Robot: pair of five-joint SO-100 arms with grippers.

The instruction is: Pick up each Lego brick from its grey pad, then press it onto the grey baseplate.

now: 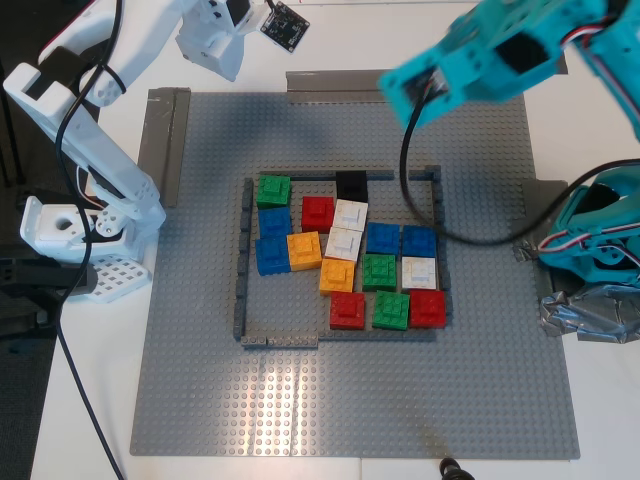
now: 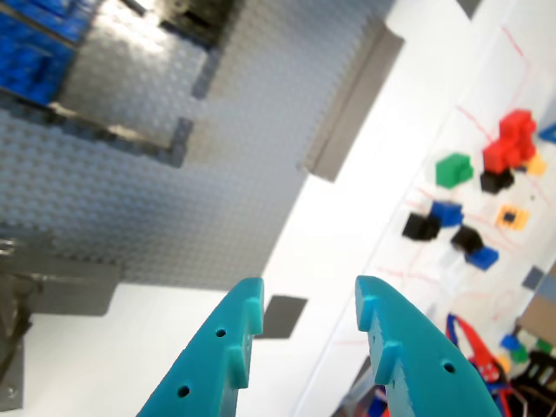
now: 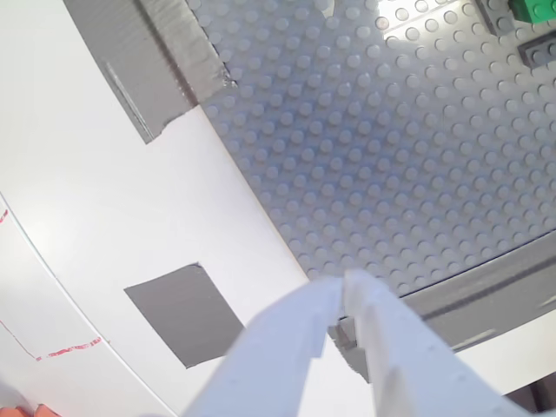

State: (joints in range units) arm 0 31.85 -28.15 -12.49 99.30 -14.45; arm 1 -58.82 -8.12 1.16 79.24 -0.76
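The grey baseplate (image 1: 200, 380) fills the table's middle, with a dark low frame (image 1: 243, 260) holding several coloured bricks. Three green Lego bricks sit inside it: one at the far corner on the exterior view's left (image 1: 273, 190), two nearer the front (image 1: 379, 272) (image 1: 391, 310). My first gripper (image 2: 308, 291), teal, is open and empty, held above a grey pad (image 2: 285, 315) on the white table beyond the baseplate (image 2: 243, 130). My second gripper (image 3: 343, 282), white, is shut and empty over the plate's edge (image 3: 391, 174), near another bare grey pad (image 3: 184, 313).
Grey tape strips lie along the plate's edges (image 1: 165, 140) (image 1: 330, 85). The teal arm (image 1: 480, 55) reaches across the top on the exterior view's right, the white arm (image 1: 100, 150) stands on its left. Loose coloured bricks, one green (image 2: 453, 169), lie off the plate.
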